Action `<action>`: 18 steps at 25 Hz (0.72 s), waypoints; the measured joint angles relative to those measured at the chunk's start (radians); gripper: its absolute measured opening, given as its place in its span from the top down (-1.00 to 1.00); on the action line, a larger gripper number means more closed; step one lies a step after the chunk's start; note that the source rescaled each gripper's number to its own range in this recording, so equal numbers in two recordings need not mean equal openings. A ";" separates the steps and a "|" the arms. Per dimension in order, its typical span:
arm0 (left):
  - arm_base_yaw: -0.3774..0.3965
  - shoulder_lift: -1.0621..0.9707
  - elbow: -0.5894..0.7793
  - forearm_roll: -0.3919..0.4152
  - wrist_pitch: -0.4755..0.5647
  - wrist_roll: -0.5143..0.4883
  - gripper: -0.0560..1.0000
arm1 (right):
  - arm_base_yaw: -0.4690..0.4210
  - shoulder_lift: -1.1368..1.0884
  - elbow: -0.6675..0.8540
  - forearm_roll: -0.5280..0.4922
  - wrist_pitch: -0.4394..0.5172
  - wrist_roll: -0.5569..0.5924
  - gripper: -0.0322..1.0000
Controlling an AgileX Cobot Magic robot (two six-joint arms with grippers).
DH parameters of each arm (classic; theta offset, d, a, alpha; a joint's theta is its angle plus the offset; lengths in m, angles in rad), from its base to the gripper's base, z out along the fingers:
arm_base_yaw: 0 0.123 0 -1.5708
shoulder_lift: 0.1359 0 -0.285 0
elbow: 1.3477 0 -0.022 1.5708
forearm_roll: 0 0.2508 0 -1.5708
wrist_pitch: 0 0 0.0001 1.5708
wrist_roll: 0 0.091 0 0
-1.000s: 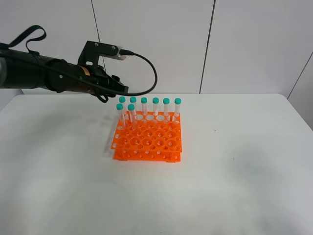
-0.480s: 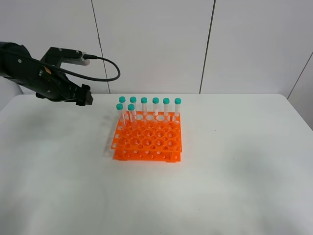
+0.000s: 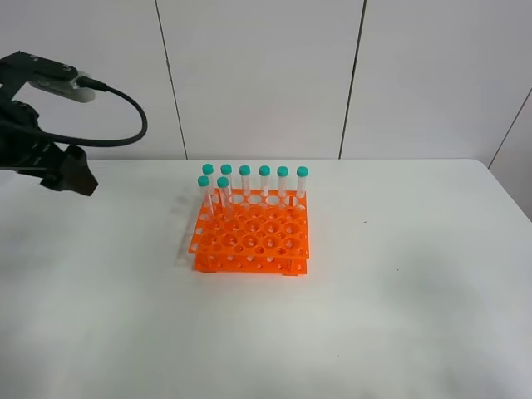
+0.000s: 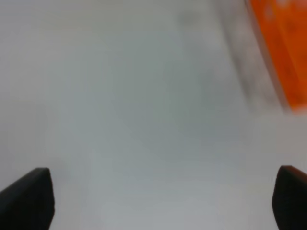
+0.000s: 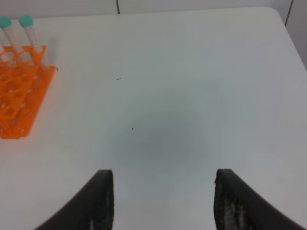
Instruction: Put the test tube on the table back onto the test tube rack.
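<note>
The orange test tube rack (image 3: 252, 237) stands mid-table on the white table (image 3: 399, 283). Several teal-capped test tubes (image 3: 264, 181) stand upright along its far row and left side. No tube lies on the table in any view. At the far left my left gripper (image 3: 73, 176) hangs above the table, well clear of the rack. In the left wrist view that gripper (image 4: 163, 201) is open and empty, with a blurred corner of the rack (image 4: 283, 43). My right gripper (image 5: 165, 201) is open over bare table, to the right of the rack (image 5: 19, 100).
A white panelled wall (image 3: 266, 75) rises behind the table's far edge. A black cable (image 3: 125, 133) loops from the left wrist camera. The right arm does not show in the exterior high view.
The left arm has drawn back to the left, from beside the rack's left tubes to the table's left edge. The rack and tubes have not moved.
</note>
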 joint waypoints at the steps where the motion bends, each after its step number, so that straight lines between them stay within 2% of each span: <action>1: 0.000 -0.022 0.000 -0.023 0.056 0.023 -1.00 | 0.000 0.000 0.000 0.000 0.000 0.000 0.03; 4: 0.000 -0.095 0.000 -0.074 0.185 0.051 -1.00 | 0.000 0.000 0.000 0.000 0.000 0.000 0.03; 7: 0.000 -0.147 0.001 -0.068 0.319 0.054 -1.00 | 0.000 0.000 0.000 0.000 0.000 0.000 0.03; 12: 0.000 -0.217 0.061 0.020 0.340 -0.018 -1.00 | 0.000 0.000 0.000 0.000 0.000 0.000 0.03; 18: 0.000 -0.334 0.217 0.015 0.341 -0.141 -1.00 | 0.000 0.000 0.000 0.000 0.000 0.000 0.03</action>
